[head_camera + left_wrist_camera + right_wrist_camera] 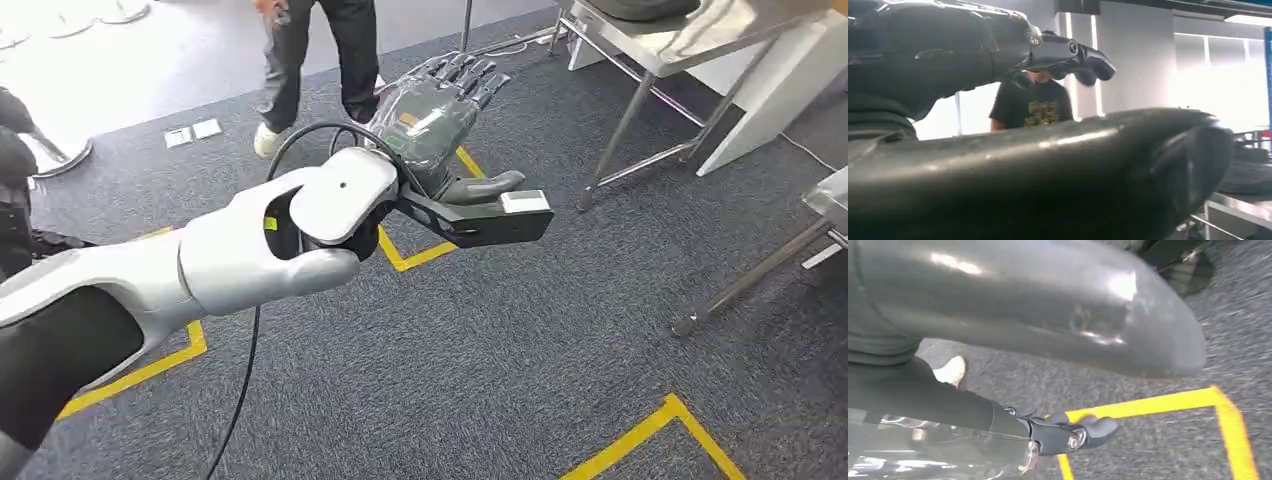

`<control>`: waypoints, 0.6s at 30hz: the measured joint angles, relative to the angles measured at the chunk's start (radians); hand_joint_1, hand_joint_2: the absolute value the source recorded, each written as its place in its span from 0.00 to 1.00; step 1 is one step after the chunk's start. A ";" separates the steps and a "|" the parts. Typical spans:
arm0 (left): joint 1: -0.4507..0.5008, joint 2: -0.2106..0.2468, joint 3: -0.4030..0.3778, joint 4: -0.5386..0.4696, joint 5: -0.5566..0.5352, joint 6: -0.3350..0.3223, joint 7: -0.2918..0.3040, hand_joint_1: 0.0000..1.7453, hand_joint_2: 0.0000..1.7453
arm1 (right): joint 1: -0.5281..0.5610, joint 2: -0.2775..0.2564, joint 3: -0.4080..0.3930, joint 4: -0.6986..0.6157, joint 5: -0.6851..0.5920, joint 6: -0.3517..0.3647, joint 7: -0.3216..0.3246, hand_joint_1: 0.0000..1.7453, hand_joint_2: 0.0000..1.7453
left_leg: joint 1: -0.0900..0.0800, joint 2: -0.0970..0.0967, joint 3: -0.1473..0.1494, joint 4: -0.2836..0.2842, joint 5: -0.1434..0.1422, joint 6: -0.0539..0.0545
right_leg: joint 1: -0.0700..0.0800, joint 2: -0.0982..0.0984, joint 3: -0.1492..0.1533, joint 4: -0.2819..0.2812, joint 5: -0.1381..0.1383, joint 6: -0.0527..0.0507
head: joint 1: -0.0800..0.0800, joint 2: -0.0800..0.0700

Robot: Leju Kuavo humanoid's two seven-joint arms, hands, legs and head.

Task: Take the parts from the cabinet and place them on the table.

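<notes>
Table (700, 35) of bare steel stands at the far right of your head view, on thin legs over the grey carpet (480, 380). A dark bulky thing (640, 8) lies on its top at the picture's edge; it may be one of the parts, but you cannot tell from so little of it. The corner of a second steel table (833, 197) shows at the right edge.

Your left arm (200, 265) reaches forward from the lower left, with a black cable (248, 360) hanging under it. Your left hand (440, 105) is held out above the floor, well short of the table, fingers straight and spread, the thumb out to the side, nothing in its grasp. The left wrist view agrees: the fingers (1068, 50) stand apart from the thick thumb (1058, 165), with only the room between them.

Your right hand (938, 405) hangs over the carpet near a corner of yellow floor tape (1218, 400). Its thumb (1048, 305) and fingers (1073, 435) are apart and hold nothing.

A person (310, 50) in dark trousers and white shoes stands beyond the left hand. Yellow tape (420, 255) marks the floor beneath the arm.
</notes>
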 joint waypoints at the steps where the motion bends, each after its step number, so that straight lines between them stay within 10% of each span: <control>1: 0.001 0.001 0.002 -0.001 -0.001 0.000 0.000 0.00 0.00 | -0.001 0.006 0.000 -0.001 0.001 0.001 0.000 0.00 0.00 | -0.005 0.024 -0.001 0.002 -0.002 0.002 | -0.013 -0.017 0.010 -0.026 0.014 0.007 | 0.002 0.000; 2: -0.002 0.006 0.003 -0.002 -0.002 0.000 0.000 0.00 0.00 | -0.004 0.004 0.000 0.000 0.001 0.000 0.000 0.00 0.00 | -0.014 0.126 -0.012 0.022 -0.025 -0.003 | -0.011 -0.031 0.018 -0.037 0.020 0.008 | -0.007 0.000; 3: -0.003 0.006 0.003 -0.002 -0.002 0.000 -0.001 0.00 0.00 | -0.004 0.005 0.000 0.000 0.000 0.000 0.000 0.00 0.00 | -0.008 0.156 -0.037 0.074 -0.066 -0.009 | -0.011 -0.042 0.018 -0.040 0.023 0.005 | -0.017 0.000; 5: 0.004 0.004 0.001 -0.003 -0.003 0.000 -0.003 0.00 0.00 | 0.002 0.005 0.000 0.002 -0.005 0.000 0.000 0.00 0.00 | 0.006 0.160 -0.096 0.209 -0.133 -0.024 | -0.014 -0.072 0.017 -0.040 0.023 0.006 | -0.023 0.000; 7: 0.012 0.003 -0.003 -0.001 -0.005 0.000 -0.010 0.00 0.00 | 0.002 0.005 0.000 0.003 -0.014 0.002 -0.002 0.00 0.00 | 0.020 0.156 -0.119 0.266 -0.138 -0.039 | -0.020 -0.103 0.015 -0.037 0.020 0.013 | -0.029 0.000; 9: 0.014 -0.001 -0.005 0.003 -0.008 0.003 -0.026 0.00 0.00 | 0.003 0.005 0.000 0.003 -0.020 0.004 -0.010 0.00 0.00 | 0.030 0.171 -0.050 0.157 -0.072 -0.055 | -0.029 -0.129 0.015 -0.024 0.010 0.029 | -0.037 0.000; 11: 0.018 -0.014 -0.005 0.010 -0.009 0.014 -0.040 0.00 0.00 | 0.003 0.003 -0.001 0.004 -0.027 0.005 -0.014 0.00 0.00 | 0.024 0.266 0.020 0.031 -0.057 -0.070 | -0.034 -0.150 0.013 -0.001 -0.007 0.053 | -0.047 0.000; 12: 0.026 -0.017 -0.005 0.016 -0.005 0.022 -0.045 0.00 0.00 | 0.001 -0.004 -0.002 0.006 -0.029 0.006 -0.015 0.00 0.00 | 0.025 0.287 0.021 0.031 -0.054 -0.049 | -0.027 -0.156 0.009 0.011 -0.019 0.062 | -0.055 0.000; 13: 0.047 -0.025 -0.002 0.021 0.001 0.036 -0.048 0.00 0.00 | 0.001 -0.002 -0.002 0.005 -0.031 0.006 -0.016 0.00 0.00 | 0.021 0.262 0.020 0.035 -0.059 -0.026 | -0.027 -0.162 0.016 0.005 -0.018 0.066 | -0.040 0.000; 16: 0.143 -0.020 0.008 0.050 0.021 0.085 -0.042 0.00 0.00 | 0.007 0.002 -0.002 0.005 -0.035 0.006 -0.016 0.00 0.00 | 0.017 0.227 0.018 0.032 -0.055 -0.006 | -0.036 -0.180 0.026 -0.001 -0.023 0.075 | -0.024 0.000; 18: 0.233 -0.008 0.025 0.074 0.019 0.130 -0.057 0.00 0.00 | 0.013 0.002 -0.002 0.005 -0.036 0.005 -0.015 0.00 0.00 | 0.016 0.203 0.014 0.030 -0.050 0.005 | -0.036 -0.097 0.002 0.068 -0.090 0.074 | -0.010 0.000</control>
